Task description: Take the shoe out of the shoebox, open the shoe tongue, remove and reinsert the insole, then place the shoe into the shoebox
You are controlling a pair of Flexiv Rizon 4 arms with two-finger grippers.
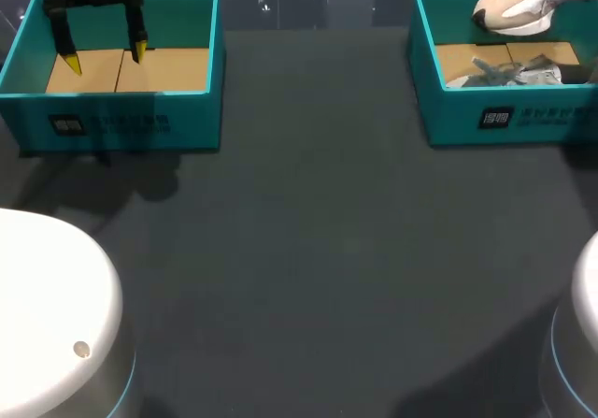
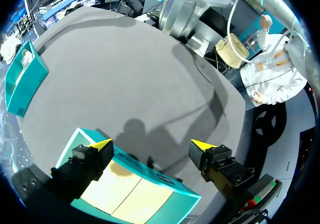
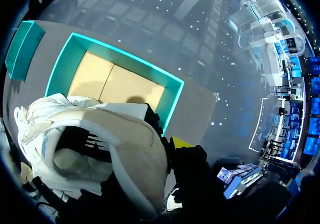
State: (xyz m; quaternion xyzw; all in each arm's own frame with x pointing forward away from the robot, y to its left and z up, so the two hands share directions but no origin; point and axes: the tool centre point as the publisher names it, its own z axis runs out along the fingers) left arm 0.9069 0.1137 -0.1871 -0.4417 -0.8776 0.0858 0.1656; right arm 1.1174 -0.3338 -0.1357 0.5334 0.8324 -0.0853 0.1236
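Teal shoebox (image 1: 456, 119), dark front print (image 1: 534, 116) unreadable, beige shoe (image 1: 512, 8) above it

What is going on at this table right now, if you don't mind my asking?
The right gripper holds a pale shoe up over the far side of the right-hand teal box, which has crumpled wrapping lying in it. The left gripper hangs open over the other teal box, touching nothing; only a cardboard floor shows inside. Whether the shoe is coming out or going back in cannot be told from this moment.
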